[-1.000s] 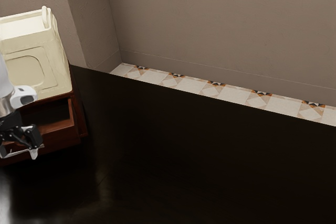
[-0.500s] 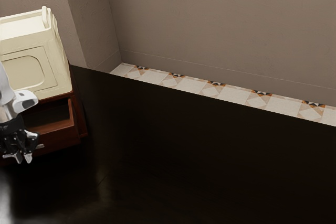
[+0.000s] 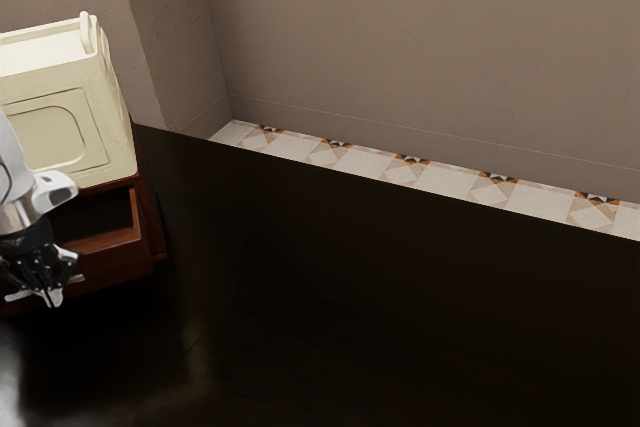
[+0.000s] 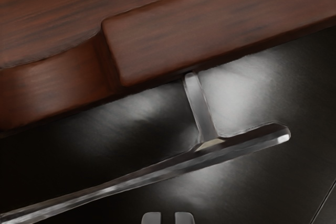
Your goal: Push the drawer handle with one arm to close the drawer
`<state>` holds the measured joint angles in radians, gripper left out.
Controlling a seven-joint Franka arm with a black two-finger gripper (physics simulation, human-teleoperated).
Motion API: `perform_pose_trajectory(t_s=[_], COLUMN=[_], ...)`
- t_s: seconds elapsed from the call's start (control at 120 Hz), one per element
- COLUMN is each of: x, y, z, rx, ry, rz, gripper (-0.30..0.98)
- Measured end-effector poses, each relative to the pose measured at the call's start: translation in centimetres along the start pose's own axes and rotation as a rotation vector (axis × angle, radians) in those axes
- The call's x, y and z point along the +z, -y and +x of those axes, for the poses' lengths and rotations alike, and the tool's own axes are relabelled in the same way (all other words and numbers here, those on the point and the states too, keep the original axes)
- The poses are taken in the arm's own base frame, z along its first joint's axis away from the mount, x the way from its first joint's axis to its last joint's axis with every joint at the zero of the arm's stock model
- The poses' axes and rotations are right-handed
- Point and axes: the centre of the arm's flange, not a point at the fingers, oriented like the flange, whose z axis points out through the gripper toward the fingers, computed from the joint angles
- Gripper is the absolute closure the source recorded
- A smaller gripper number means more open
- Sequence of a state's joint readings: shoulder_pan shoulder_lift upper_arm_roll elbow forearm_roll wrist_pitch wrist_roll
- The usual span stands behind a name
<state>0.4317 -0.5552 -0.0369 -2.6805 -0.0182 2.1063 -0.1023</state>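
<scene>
Just above the drawer (image 3: 115, 266) sits a cream box (image 3: 117, 137).

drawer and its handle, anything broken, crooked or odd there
Nothing stands out. The drawer sits pulled out of its cabinet, but closing it is the task, and its metal handle looks unbroken, its visible post reaching toward the drawer front.

Text: none legible | Labels, numbers, signs: none legible
</scene>
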Motion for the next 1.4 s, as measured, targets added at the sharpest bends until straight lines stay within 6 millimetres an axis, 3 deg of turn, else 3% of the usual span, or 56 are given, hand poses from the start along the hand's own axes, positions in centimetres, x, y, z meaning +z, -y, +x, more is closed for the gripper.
perform_pose_trajectory(t_s=[0.467,0.65,1.4], x=[-0.7,-0.5,-0.2], y=[0.6,0.5,3.3], z=[3.1,5.1,11.3], rx=[-0.024,-0.028,-0.089], ry=[-0.023,-0.02,-0.027], rz=[0.001,-0.002,-0.009], gripper=[0.78,0.78,0.78])
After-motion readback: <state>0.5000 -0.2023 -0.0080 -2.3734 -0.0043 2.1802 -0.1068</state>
